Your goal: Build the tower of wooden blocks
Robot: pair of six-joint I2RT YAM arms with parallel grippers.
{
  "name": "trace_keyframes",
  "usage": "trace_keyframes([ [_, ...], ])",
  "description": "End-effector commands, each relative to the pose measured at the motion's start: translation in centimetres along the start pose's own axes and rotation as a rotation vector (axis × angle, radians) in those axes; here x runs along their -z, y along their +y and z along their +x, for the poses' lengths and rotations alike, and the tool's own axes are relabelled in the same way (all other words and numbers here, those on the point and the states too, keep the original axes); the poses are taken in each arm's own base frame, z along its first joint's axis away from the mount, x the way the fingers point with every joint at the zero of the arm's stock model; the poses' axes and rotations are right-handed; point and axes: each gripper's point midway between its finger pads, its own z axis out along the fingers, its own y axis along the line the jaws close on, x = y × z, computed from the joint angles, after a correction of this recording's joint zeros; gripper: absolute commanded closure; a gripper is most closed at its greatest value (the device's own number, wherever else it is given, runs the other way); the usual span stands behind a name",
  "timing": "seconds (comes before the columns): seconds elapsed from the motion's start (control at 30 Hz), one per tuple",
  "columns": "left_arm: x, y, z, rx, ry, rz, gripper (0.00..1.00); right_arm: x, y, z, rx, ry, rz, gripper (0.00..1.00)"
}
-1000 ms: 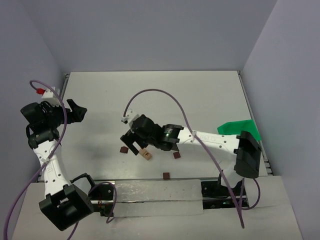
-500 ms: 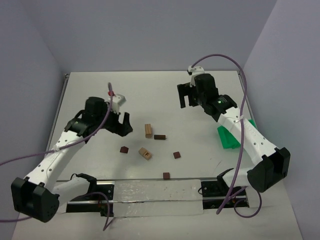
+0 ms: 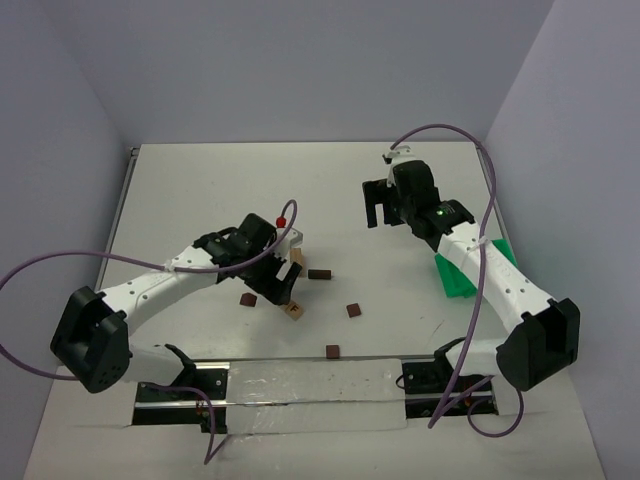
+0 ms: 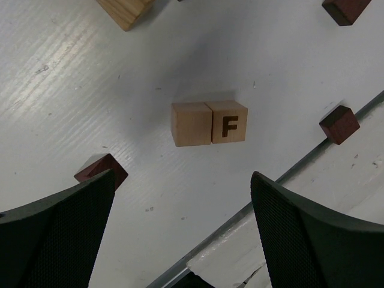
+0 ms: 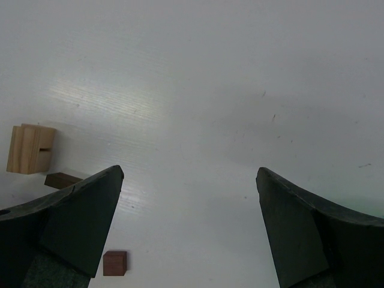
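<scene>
Pickup is the step in hand: a small tower already stands, and more blocks lie scattered on the counter. Your left gripper hangs wide and empty above the F block. Lower it astride that block, clear of the dark cube, then close. Your right gripper is wide too, well apart.

Overhead camera sees the whole table — wrist cameras look down close, sharing wood blocks.
</scene>
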Motion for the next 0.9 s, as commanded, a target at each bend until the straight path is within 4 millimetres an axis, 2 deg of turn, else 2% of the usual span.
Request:
trace_keyframes([
  [0.0,0.5,-1.0,-2.2,0.028,-0.040,-0.017,0.01,-1.1,-0.2,-0.3,-0.026,-0.013,0.015,0.00],
  [0.3,-0.1,-3.4,-3.1,0.026,-0.098,-0.080,0.01,-2.0,0.1,-0.2,-0.036,0.011,0.007,0.00],
  [0.57,-1.6,-2.6,-3.6,0.032,-0.077,-0.181,0.01,-1.6,0.1,-0.2,-0.048,0.002,0.002,0.00],
  [0.87,-2.9,-3.7,-3.2,-0.004,-0.046,-0.200,0.01,-1.4,0.4,-0.2,-0.063,-0.003,-0.016,0.00],
])
